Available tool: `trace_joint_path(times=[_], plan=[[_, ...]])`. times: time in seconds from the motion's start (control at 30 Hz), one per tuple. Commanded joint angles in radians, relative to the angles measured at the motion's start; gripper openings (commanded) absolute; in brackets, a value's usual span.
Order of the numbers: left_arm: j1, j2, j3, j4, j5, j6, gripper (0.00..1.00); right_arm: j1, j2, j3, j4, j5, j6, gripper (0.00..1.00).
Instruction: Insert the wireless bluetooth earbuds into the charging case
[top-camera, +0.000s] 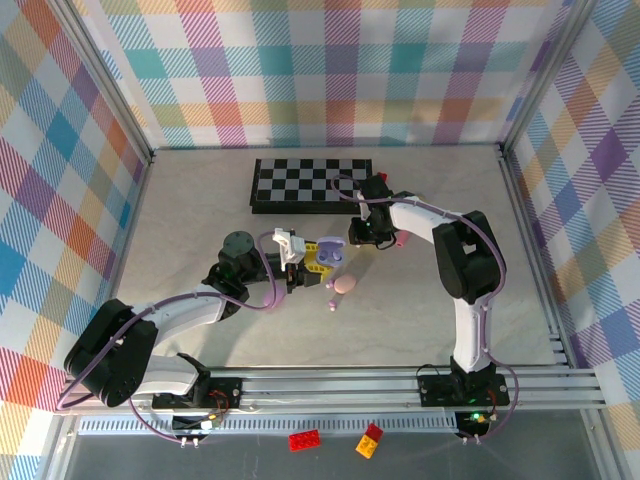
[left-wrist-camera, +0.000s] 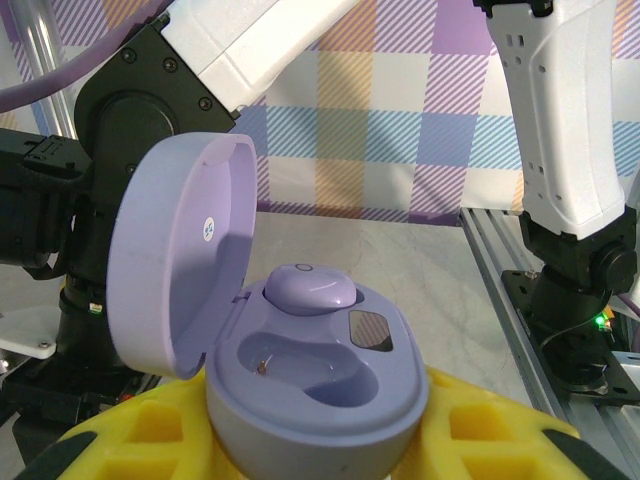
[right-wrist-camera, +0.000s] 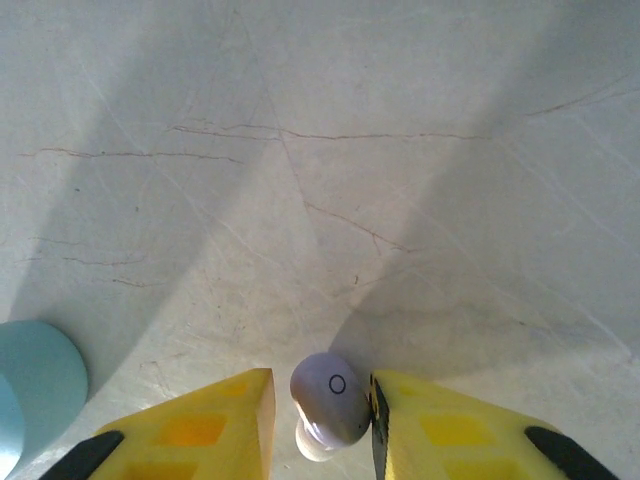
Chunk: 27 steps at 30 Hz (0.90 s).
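On the tabletop (top-camera: 200, 200), the chessboard (top-camera: 310, 183) lies at the far side. Your left fingers (left-wrist-camera: 130, 440) clamp the open lilac charging case (left-wrist-camera: 320, 410), hiding its base; one lilac earbud (left-wrist-camera: 308, 288) sits inside, beside an empty well. Your right fingers (right-wrist-camera: 200, 430) flank a pale earbud (right-wrist-camera: 330, 405) that touches one of them; whether they pinch it, you cannot tell. A teal shape (right-wrist-camera: 35, 385) is cut off at left

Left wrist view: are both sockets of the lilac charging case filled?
No: the charging case holds one earbud, but its near socket lies empty.
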Motion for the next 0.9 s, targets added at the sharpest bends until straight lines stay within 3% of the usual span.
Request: trace_joint_path(times=[0.0,0.87], plan=[[0.006,-0.014,-0.008,-0.002,0.017,0.013,0.3,0.006,-0.022,-0.014,0.011,-0.031,0.009,0.3],[0.007,-0.021,-0.004,-0.008,0.024,0.012,0.3,-0.007,0.025,-0.015,0.031,-0.026,0.026,0.22]])
